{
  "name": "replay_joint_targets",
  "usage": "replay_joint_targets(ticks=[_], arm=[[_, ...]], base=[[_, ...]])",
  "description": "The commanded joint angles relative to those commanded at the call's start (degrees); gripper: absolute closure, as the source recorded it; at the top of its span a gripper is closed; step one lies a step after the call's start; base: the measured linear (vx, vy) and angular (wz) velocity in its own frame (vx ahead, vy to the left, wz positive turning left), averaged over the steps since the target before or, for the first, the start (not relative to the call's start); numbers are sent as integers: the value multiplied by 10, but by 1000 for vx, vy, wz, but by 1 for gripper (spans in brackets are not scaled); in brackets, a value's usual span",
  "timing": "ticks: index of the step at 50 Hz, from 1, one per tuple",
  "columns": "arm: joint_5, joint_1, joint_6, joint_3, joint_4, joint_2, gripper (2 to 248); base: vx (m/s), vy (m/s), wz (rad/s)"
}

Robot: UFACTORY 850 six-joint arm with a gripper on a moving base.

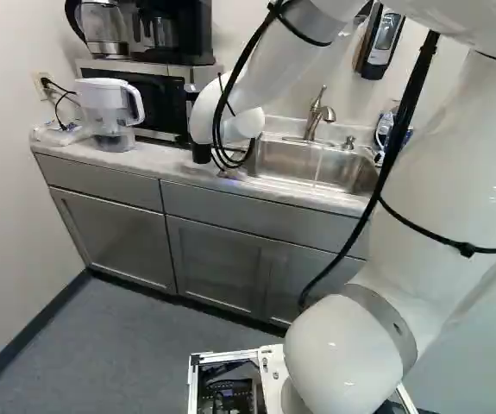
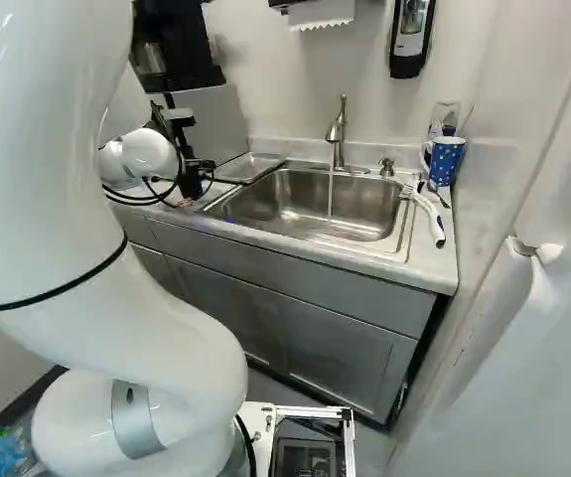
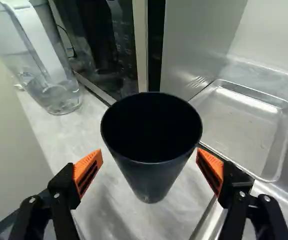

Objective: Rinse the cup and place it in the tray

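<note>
Presently has the 2 fingers of the gripper (image 2: 196, 176) spread wide, with 1 orange pad (image 3: 86, 169) at each side of the dark cup (image 3: 152, 177) and no grip on it. Shows a small gap at 1 side; at the other, comes so near to the rim that cannot tell about touching. Places the cup upright on the counter (image 3: 46, 135), between the pitcher (image 3: 36, 52) and the metal tray (image 3: 244, 132), just beside the tray. Hides the inside of the cup in deep black. Cuts off the pitcher in the wrist view, and in the left base view covers the gripper mostly behind the white arm (image 1: 273, 73).
</note>
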Motion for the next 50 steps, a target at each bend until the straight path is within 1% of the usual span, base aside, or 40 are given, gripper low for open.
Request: replay_joint_targets(ticks=[8, 27, 28, 32, 33, 37, 38, 43, 44, 50], arm=[[18, 0, 0, 0, 0, 0, 3], [18, 0, 0, 0, 0, 0, 3], [18, 0, 0, 0, 0, 0, 14], [18, 0, 0, 0, 0, 0, 14], [18, 0, 0, 0, 0, 0, 52], [18, 0, 0, 0, 0, 0, 52], [18, 0, 0, 0, 0, 0, 91], [18, 0, 0, 0, 0, 0, 91], [18, 0, 0, 0, 0, 0, 122], [18, 0, 0, 0, 0, 0, 124]], base=[[0, 0, 0], [0, 0, 0], [0, 0, 0], [0, 0, 0], [0, 0, 0], [0, 0, 0], [0, 0, 0], [0, 0, 0], [0, 0, 0], [0, 0, 0]])
